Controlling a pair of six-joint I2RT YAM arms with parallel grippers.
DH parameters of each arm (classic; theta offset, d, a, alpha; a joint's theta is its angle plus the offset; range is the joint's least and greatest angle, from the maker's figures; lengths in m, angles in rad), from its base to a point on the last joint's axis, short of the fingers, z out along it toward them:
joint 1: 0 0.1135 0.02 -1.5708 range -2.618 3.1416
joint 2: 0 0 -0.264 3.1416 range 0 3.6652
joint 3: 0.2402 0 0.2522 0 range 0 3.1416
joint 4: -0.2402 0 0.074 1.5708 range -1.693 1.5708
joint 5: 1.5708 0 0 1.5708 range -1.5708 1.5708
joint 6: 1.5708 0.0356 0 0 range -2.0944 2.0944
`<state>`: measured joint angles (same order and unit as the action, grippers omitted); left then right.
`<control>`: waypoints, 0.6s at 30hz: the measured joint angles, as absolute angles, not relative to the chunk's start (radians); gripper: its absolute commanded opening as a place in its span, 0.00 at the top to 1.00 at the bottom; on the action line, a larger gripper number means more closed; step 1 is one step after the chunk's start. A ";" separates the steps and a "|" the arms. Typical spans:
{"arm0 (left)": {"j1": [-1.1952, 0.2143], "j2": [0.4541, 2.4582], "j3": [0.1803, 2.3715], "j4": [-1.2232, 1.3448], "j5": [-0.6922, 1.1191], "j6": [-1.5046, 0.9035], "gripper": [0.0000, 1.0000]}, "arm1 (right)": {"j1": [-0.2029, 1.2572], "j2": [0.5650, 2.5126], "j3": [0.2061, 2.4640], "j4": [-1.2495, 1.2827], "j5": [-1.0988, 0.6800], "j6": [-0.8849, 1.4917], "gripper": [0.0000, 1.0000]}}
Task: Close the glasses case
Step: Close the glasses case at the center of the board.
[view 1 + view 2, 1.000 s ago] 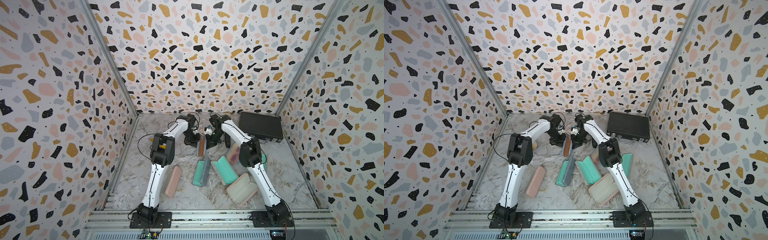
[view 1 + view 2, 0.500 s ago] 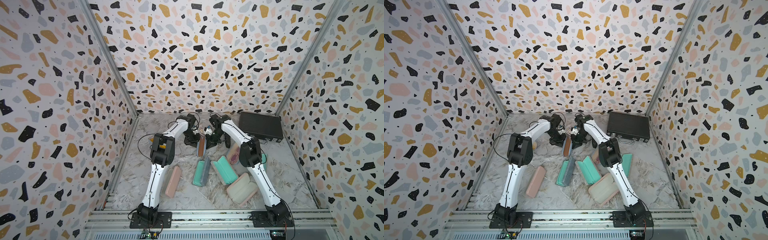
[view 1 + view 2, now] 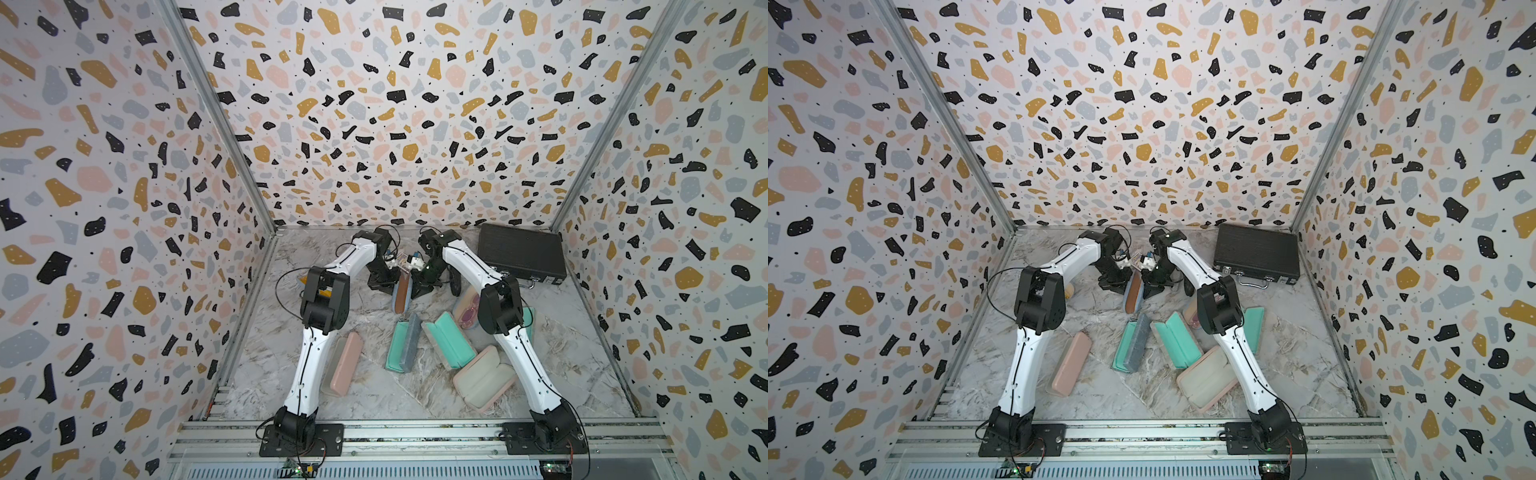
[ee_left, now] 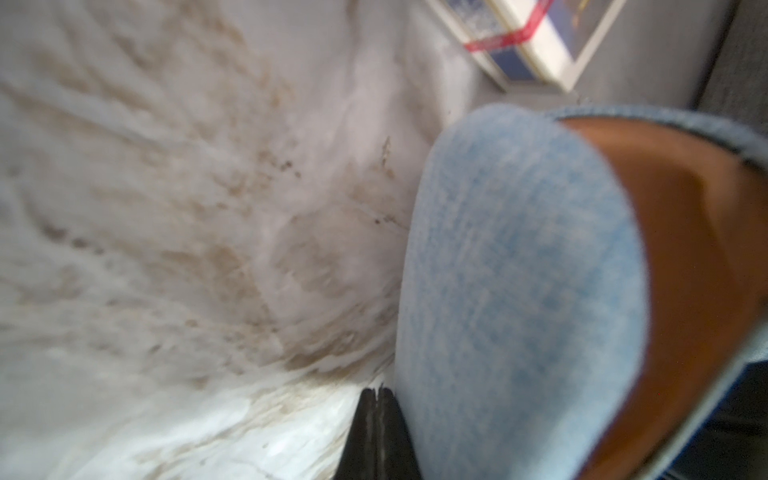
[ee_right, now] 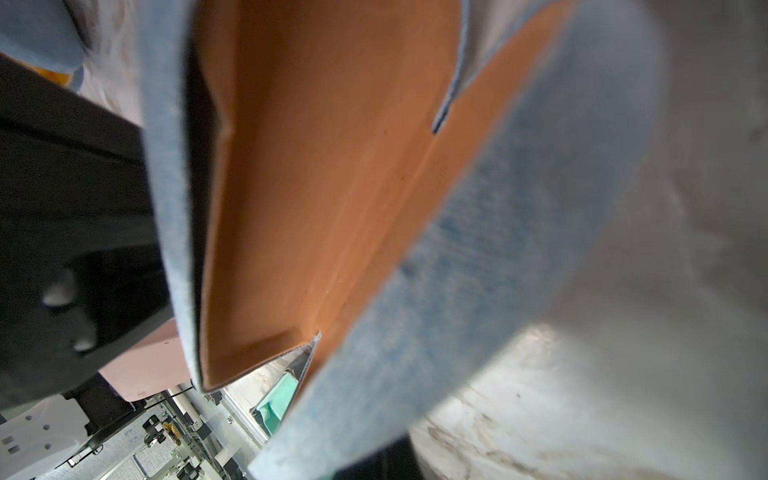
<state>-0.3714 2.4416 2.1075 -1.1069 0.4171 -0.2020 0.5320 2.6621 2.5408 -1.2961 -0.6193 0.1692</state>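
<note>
Top views: marble-look worktop (image 3: 365, 399), terrazzo walls (image 3: 395, 124) on 3 sides. Blue glasses case (image 3: 402, 293) w/ brown lining stands on its long edge near the middle of the far edge, lid partly open. Left gripper (image 3: 384, 282) and right gripper (image 3: 419, 286) flank it, one per side. Black box (image 3: 521, 253) in the far right corner. Pink and teal cases (image 3: 446, 338) lie toward the near edge.

L wrist: left gripper (image 4: 376, 432) tips together, nothing between them, touching the glasses case's blue shell (image 4: 519, 291).

R wrist: looks into the lining (image 5: 324, 187), halves at an angle. Right gripper (image 5: 374, 463) jaws together, dark tip by the blue shell, contact unclear.
</note>
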 measured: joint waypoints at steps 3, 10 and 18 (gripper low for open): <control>-0.372 2.442 2.107 -1.108 0.417 -0.192 1.00 | 0.532 2.663 2.541 -1.300 -0.625 0.155 0.98; -0.377 2.442 2.107 -1.121 0.417 -0.160 1.00 | 0.533 2.664 2.541 -1.319 -0.639 0.115 0.98; -0.382 2.441 2.107 -1.122 0.415 -0.140 1.00 | 0.533 2.664 2.541 -1.329 -0.641 0.087 0.98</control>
<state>-0.3824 2.4413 2.1075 -1.1221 0.4149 -0.1398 0.5335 2.6640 2.5408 -1.3293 -0.6411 0.0872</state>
